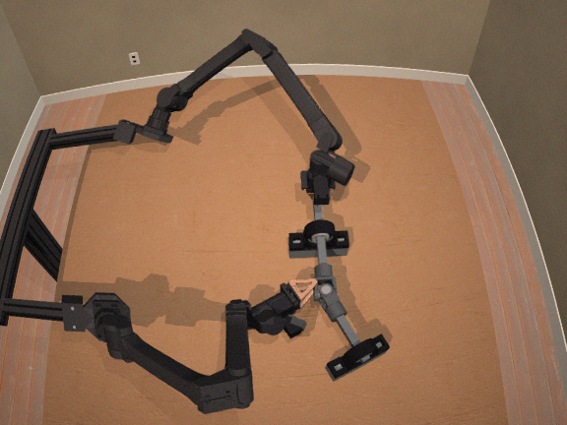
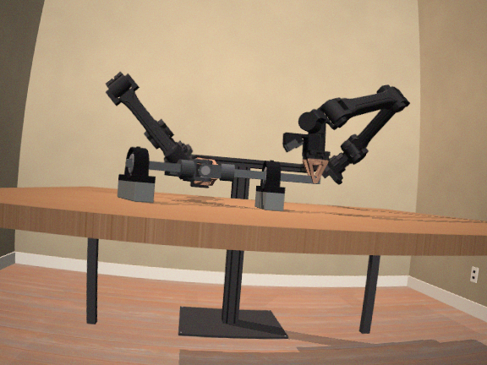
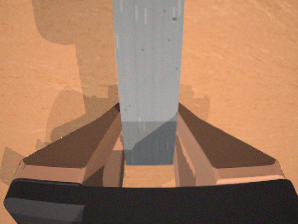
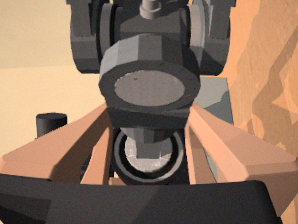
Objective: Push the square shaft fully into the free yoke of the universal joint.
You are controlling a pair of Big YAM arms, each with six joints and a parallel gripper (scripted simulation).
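Note:
The grey square shaft (image 1: 320, 248) runs through a bearing block (image 1: 319, 235) and its near end sits in the free yoke (image 1: 323, 272) of the universal joint (image 1: 326, 290). My left gripper (image 1: 319, 201) is shut on the shaft's far end; the left wrist view shows the shaft (image 3: 148, 50) between the fingers. My right gripper (image 1: 304, 289) is shut on the universal joint from the side; the right wrist view shows the joint (image 4: 149, 63) between the orange fingers. In the exterior view the shaft (image 2: 249, 174) and joint (image 2: 205, 170) lie level above the table.
A second bearing block (image 1: 358, 356) holds the joint's other shaft (image 1: 346, 327), which angles off toward the front right. Both blocks stand on the table (image 2: 136, 173) (image 2: 270, 186). A black frame (image 1: 25, 207) carries the arm bases on the left.

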